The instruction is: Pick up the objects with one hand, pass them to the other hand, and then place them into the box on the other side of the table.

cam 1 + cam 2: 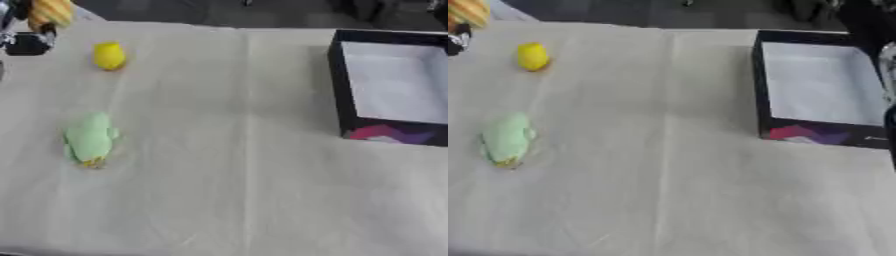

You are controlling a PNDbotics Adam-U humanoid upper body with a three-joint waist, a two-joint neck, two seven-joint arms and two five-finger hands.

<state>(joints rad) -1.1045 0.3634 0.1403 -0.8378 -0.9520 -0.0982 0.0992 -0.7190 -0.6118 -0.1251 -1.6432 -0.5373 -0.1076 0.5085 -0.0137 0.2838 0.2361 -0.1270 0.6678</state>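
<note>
Pale green toy (89, 140) lies nearest on tabletop (227, 190), left side, long axis front-to-back. Yellow object (109, 55) beyond it. Left hand (31, 37) at far-left corner holds a yellow-striped thing (50, 12); finger state cannot tell. Box (385, 82) well apart, right. Left hand nearer both items; right hand by the box.

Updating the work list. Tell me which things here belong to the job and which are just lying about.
Job:
yellow object
green object
striped yellow thing, top left
black box

Lying about:
pale cloth under everything
dark shapes beyond the far edge
</note>
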